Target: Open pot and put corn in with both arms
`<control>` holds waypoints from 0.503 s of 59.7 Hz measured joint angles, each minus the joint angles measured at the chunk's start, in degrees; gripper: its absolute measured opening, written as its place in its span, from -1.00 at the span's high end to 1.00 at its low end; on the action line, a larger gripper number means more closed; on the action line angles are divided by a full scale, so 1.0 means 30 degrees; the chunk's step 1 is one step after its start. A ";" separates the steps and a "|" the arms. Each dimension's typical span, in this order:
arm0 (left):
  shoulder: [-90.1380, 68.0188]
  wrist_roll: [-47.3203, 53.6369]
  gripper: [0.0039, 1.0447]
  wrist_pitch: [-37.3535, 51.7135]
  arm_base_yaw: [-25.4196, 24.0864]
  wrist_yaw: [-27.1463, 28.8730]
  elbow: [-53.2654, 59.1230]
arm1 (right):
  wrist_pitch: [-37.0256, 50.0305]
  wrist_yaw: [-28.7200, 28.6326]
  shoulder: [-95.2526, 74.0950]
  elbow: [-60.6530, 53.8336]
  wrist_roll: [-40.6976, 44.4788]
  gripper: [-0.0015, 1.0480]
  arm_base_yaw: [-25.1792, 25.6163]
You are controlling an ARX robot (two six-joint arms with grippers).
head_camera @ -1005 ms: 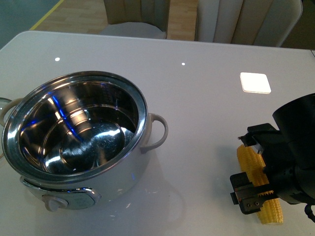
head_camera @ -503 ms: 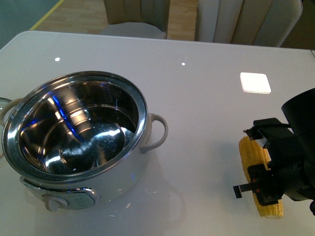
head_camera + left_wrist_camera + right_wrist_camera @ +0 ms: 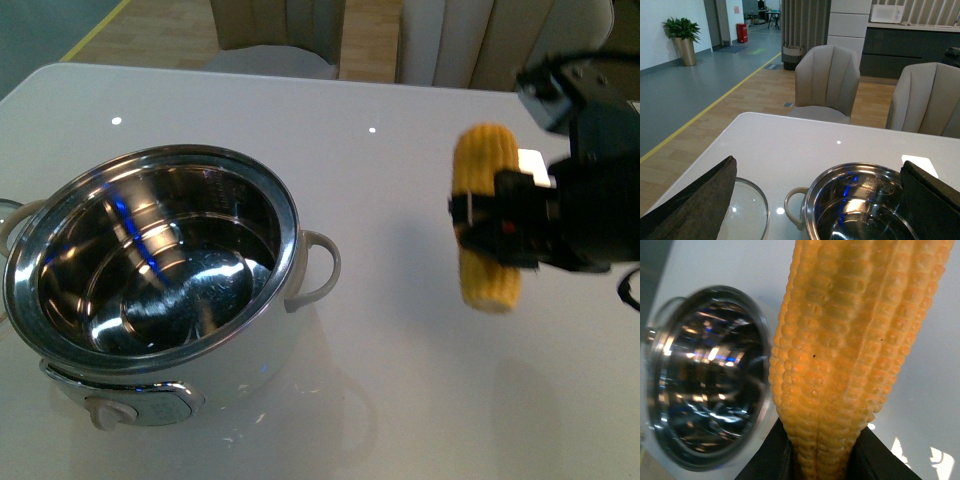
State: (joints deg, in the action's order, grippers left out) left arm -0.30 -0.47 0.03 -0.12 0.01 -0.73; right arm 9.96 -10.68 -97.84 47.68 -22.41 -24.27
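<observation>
The pot [image 3: 150,275] stands open at the table's front left, white body, shiny steel inside, cream side handles, knob at the front. It also shows in the left wrist view [image 3: 860,205] and the right wrist view [image 3: 705,375]. My right gripper [image 3: 500,228] is shut on the corn [image 3: 485,215], a yellow cob held upright in the air to the right of the pot. In the right wrist view the corn [image 3: 855,340] fills the frame between the black fingers [image 3: 770,460]. My left gripper [image 3: 822,210] is open in the air on the near side of the pot, its black fingers [image 3: 695,205] wide apart.
A glass lid [image 3: 745,212] lies on the table beside the pot, on its left. A small white square of reflected light shows on the table top behind the corn at the back right. Beige chairs [image 3: 827,82] stand beyond the table's far edge.
My right gripper closed on the corn and lifted it off the table, up and toward the back. The pot has not moved.
</observation>
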 joint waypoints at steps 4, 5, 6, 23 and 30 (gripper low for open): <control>0.0000 0.0000 -0.87 0.0000 0.0000 0.0007 0.0000 | 0.0226 -0.0262 -0.0262 0.0852 -0.0933 0.68 -0.0634; -0.0007 0.0000 -0.87 0.0000 0.0000 0.0007 0.0000 | 0.0277 -0.0313 -0.0408 0.1166 -0.1246 0.68 -0.0838; 0.0000 0.0000 -0.87 0.0000 0.0000 0.0000 0.0000 | 0.0299 -0.0313 -0.0488 0.1304 -0.1428 0.68 -0.0925; 0.0000 0.0000 -0.87 0.0000 0.0000 0.0000 0.0000 | 0.1013 -0.0605 -0.3417 0.4328 -0.4517 0.71 -0.2914; -0.0007 0.0000 -0.87 0.0000 0.0000 0.0007 0.0000 | 0.1341 -0.0874 -0.4532 0.5289 -0.5508 0.71 -0.3694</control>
State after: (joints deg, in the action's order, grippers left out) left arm -0.32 -0.47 0.03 -0.12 0.03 -0.73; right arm 13.98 -13.30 -111.44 63.55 -38.94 -35.35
